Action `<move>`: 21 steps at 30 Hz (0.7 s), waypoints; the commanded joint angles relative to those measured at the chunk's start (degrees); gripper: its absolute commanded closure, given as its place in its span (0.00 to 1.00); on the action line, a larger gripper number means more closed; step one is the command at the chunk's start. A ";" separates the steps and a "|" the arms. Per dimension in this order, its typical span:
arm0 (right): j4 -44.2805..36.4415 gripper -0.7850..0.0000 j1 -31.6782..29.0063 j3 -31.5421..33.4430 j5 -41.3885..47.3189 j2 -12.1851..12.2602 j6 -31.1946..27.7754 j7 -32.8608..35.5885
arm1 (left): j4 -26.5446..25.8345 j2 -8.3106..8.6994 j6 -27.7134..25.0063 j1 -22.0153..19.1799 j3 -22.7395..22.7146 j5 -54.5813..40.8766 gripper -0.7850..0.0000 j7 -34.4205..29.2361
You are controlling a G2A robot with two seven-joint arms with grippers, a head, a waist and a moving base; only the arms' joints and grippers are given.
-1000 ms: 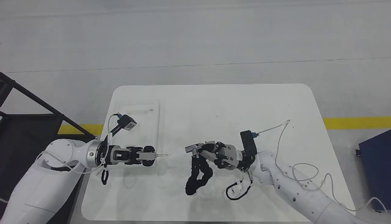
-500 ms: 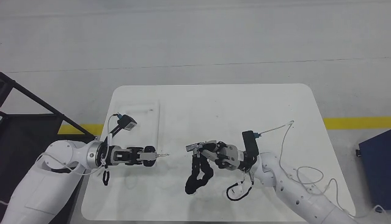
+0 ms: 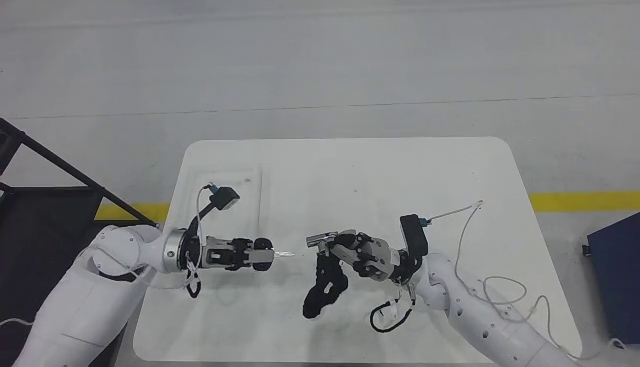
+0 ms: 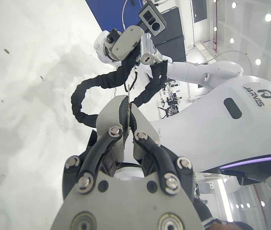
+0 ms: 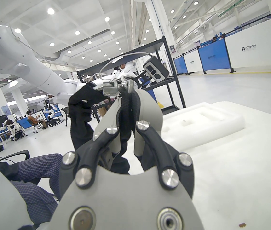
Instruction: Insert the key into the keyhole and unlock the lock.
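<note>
The lock is a silver cylinder [image 3: 320, 239] on a black fabric-sleeved cable [image 3: 322, 292] that hangs in a loop above the white table [image 3: 420, 187]. My right gripper [image 3: 338, 246] is shut on the lock's body and holds it above the table. In the left wrist view the keyhole face [image 4: 147, 59] points at the camera. My left gripper [image 3: 264, 255] is shut on a thin metal key [image 3: 287, 255], whose blade [image 4: 127, 91] sticks out edge-on towards the lock. A short gap separates key tip and keyhole. In the right wrist view the lock [image 5: 109, 87] sits beyond my right gripper [image 5: 128, 96].
A white foam tray [image 3: 228, 192] with shallow recesses lies at the table's left rear, also visible as the foam tray [image 5: 204, 120]. A loose black cable [image 3: 385, 315] curls beside the right arm. A dark rack [image 3: 40, 217] stands off the table's left edge.
My left gripper has carried the key to the right, closing most of the gap to the lock. The right gripper with the lock has shifted only slightly.
</note>
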 commanded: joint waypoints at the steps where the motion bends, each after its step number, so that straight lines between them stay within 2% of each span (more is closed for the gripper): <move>1: 0.00 1.00 0.00 0.00 0.00 0.00 0.00 0.00 | -1.31 -0.08 -0.88 0.68 -0.24 1.86 1.00 1.88; 8: 0.00 1.00 0.00 0.00 0.00 0.00 0.00 0.00 | -4.63 -0.22 -2.02 2.97 -1.05 3.24 1.00 4.86; 21: 0.00 1.00 0.00 0.00 0.00 0.00 0.00 0.00 | -5.05 -0.77 -2.50 2.75 -2.16 1.63 1.00 7.06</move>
